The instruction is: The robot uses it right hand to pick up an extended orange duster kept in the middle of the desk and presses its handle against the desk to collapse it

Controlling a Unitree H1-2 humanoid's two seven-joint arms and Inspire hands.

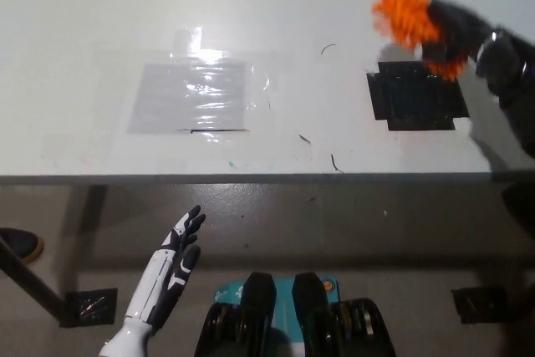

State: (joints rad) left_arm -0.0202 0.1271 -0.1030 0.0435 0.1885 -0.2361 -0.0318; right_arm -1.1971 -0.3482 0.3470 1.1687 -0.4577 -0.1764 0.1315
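My black right hand (456,29) is raised over the far right of the white desk (276,14), shut on the orange duster (403,16). The fluffy orange head sticks out to the left of the hand and is motion-blurred. The duster's handle is hidden inside the hand and behind it. Below the hand lies a black taped patch (416,96) on the desk, now uncovered. My white left hand (171,269) rests low at the lower left, below the desk's front edge, with its fingers apart and nothing in it.
A clear plastic sheet (196,94) is taped flat on the desk's left middle. The desk's front edge (251,178) runs across the picture. A dark shoe (18,242) shows on the floor at far left.
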